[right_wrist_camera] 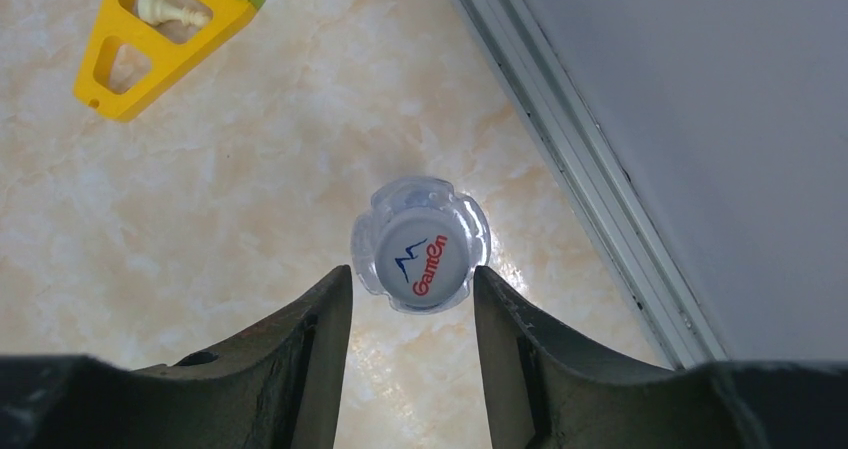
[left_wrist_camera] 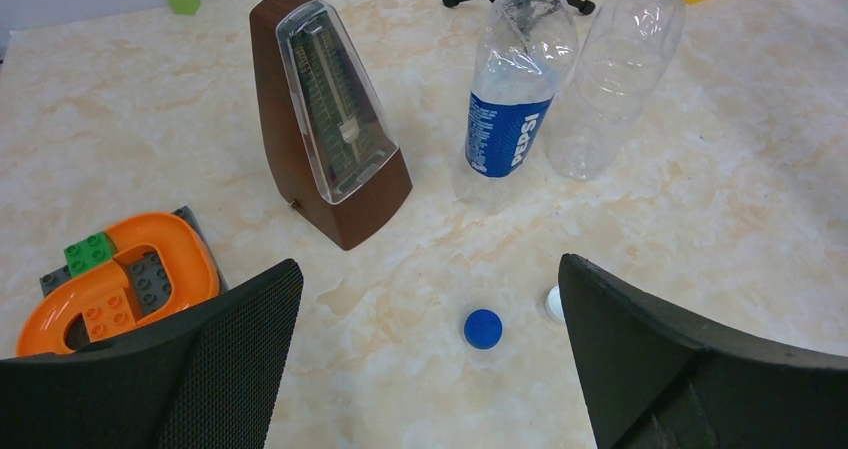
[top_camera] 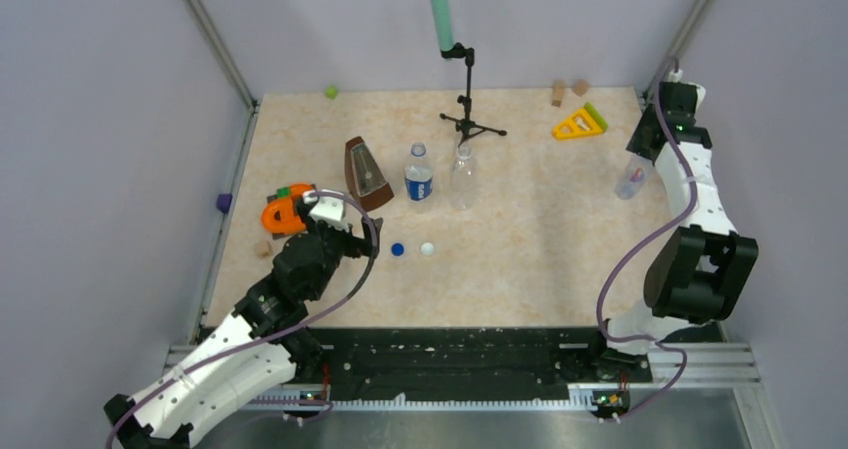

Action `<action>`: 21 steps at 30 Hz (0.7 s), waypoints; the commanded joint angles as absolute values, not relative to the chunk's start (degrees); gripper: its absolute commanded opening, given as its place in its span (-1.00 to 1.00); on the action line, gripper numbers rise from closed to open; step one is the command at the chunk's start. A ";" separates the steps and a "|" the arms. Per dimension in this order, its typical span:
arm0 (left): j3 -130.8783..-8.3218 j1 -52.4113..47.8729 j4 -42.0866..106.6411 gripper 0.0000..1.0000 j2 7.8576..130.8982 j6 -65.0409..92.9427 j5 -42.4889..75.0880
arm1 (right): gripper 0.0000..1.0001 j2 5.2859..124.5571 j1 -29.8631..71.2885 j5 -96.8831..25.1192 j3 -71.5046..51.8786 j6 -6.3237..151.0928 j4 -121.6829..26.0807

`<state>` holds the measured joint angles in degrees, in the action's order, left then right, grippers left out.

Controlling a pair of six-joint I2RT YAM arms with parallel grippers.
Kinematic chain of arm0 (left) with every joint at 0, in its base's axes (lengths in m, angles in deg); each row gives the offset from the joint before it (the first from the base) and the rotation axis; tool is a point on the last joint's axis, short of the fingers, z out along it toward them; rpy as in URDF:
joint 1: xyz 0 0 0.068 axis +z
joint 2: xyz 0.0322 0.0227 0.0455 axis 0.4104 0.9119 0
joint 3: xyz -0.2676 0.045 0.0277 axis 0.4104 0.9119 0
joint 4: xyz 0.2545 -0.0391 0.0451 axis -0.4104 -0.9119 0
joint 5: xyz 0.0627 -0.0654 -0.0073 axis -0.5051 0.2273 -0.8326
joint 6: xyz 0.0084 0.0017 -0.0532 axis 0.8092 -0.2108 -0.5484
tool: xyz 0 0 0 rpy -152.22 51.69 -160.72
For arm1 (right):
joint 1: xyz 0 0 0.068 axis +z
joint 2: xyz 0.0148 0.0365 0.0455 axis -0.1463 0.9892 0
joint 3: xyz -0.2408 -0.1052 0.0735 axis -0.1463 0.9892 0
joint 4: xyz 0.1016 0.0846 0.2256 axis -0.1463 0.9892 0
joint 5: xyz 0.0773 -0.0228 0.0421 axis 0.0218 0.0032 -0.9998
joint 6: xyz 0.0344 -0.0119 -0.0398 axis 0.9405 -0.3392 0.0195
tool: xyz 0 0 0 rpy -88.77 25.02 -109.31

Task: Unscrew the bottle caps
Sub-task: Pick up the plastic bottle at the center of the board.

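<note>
Peeking past the left gripper point(left_wrist_camera: 430, 269) — white cap point(left_wrist_camera: 553, 302), half hidden.

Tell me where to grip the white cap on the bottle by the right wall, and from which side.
Grip the white cap across its round side wall, coming straight down from above. The bottle stands upright, so the cap faces up with both sides free. The right gripper hangs over it, a finger to each side.

The left gripper point(left_wrist_camera: 428, 269) hangs with fingers spread wide over the marbled table point(left_wrist_camera: 700, 199). Between them lies a dark blue cap point(left_wrist_camera: 483, 328) — a white cap point(left_wrist_camera: 553, 303) peeks out beside the right finger. Beyond stand a labelled bottle point(left_wrist_camera: 510, 99), a clear bottle point(left_wrist_camera: 612, 79) just beside it, and a metronome point(left_wrist_camera: 330, 119).
</note>
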<state>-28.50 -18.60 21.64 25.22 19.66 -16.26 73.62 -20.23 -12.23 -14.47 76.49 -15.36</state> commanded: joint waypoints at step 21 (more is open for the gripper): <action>-28.10 -18.31 25.08 0.97 26.59 19.59 -15.98 | -1.00 74.36 -20.98 -13.16 -16.51 73.97 -17.22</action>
